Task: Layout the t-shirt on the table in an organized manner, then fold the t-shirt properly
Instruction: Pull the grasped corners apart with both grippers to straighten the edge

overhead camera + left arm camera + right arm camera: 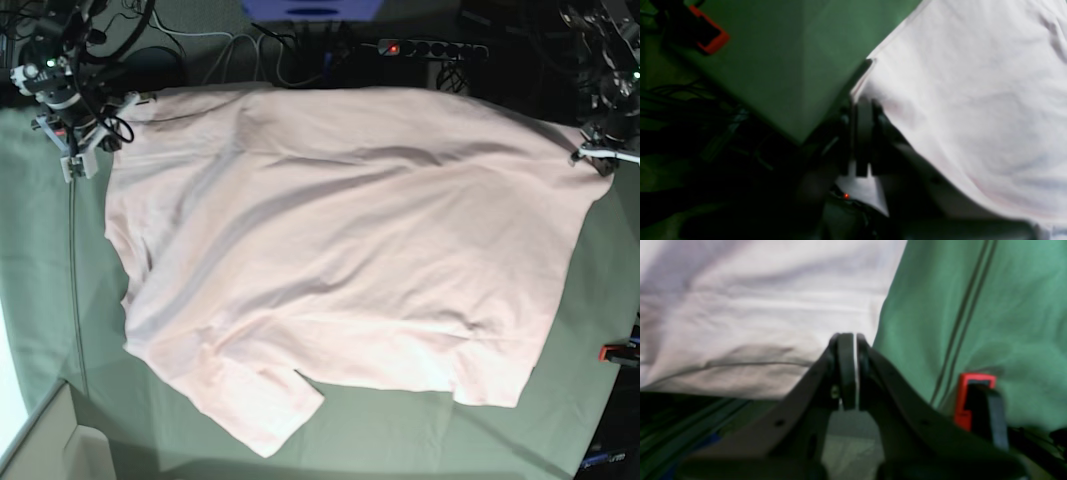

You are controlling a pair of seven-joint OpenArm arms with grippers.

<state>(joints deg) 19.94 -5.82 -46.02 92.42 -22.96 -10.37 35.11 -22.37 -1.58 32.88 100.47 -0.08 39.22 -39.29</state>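
Observation:
The pale pink t-shirt [340, 250] lies spread across the grey-green table [400, 430], plain side up, with soft creases and a sleeve pointing to the near edge. My left gripper [862, 100] is shut on the shirt's hem [973, 100] at the far right corner [592, 155]. My right gripper [851, 336] is shut too, a thin sliver of pink cloth [756, 306] showing between its pads, at the far left corner [100, 140]. No lettering shows.
Red clamps sit at the table's edges [711, 31] [962, 400] [615, 352]. A power strip [430, 47] and cables lie beyond the far edge. Bare table cloth [973, 306] lies beside each gripped corner. The table's near right corner drops off [40, 440].

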